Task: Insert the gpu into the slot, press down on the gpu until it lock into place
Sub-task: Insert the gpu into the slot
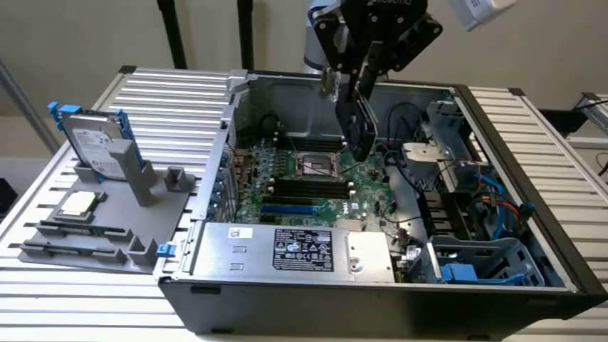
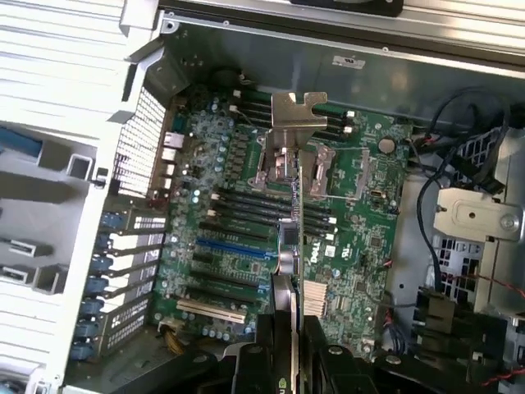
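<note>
My gripper (image 1: pixel 367 71) hangs over the open computer case and is shut on the gpu (image 1: pixel 355 122). The card hangs on edge, black cooler face outward and silver bracket at one end, well above the green motherboard (image 1: pixel 361 196). In the wrist view the gpu (image 2: pixel 296 205) appears edge-on, running from my fingers (image 2: pixel 276 338) out to its silver bracket (image 2: pixel 295 111) over the CPU socket area. The slot (image 1: pixel 287 211), a bright-blue strip, lies bare on the board toward the exterior view's left and nearer the power supply. The slot (image 2: pixel 230 248) sits apart from the card's edge.
Black memory strips (image 1: pixel 309 187) and the CPU socket (image 1: pixel 317 165) lie beneath the card. A silver power supply (image 1: pixel 295 249) fills the case's front. Cables and a drive cage (image 1: pixel 475 260) crowd the exterior view's right. A silver hard drive (image 1: pixel 93 144) stands on a grey fixture (image 1: pixel 105 221) outside the case.
</note>
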### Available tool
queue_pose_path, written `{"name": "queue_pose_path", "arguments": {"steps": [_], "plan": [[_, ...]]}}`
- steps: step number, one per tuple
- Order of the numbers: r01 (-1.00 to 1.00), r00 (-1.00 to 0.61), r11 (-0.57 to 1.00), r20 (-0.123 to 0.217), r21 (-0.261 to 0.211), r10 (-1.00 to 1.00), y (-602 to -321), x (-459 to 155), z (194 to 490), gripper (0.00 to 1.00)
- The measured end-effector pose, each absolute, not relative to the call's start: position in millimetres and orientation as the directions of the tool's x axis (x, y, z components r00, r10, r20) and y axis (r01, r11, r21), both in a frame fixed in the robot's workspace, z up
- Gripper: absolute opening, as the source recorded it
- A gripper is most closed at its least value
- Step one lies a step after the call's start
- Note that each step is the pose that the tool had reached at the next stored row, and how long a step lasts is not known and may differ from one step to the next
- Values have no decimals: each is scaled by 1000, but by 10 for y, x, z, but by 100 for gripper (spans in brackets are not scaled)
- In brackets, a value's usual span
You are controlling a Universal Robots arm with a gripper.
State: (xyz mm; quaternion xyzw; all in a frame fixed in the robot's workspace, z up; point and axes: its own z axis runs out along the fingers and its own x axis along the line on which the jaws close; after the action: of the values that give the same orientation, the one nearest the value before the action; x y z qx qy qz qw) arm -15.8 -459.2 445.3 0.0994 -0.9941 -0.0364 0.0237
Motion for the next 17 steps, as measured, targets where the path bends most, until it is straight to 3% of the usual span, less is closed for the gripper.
{"name": "queue_pose_path", "arguments": {"steps": [17], "plan": [[-484, -872, 871, 37, 78, -488, -4592, -158, 4453, 26]]}}
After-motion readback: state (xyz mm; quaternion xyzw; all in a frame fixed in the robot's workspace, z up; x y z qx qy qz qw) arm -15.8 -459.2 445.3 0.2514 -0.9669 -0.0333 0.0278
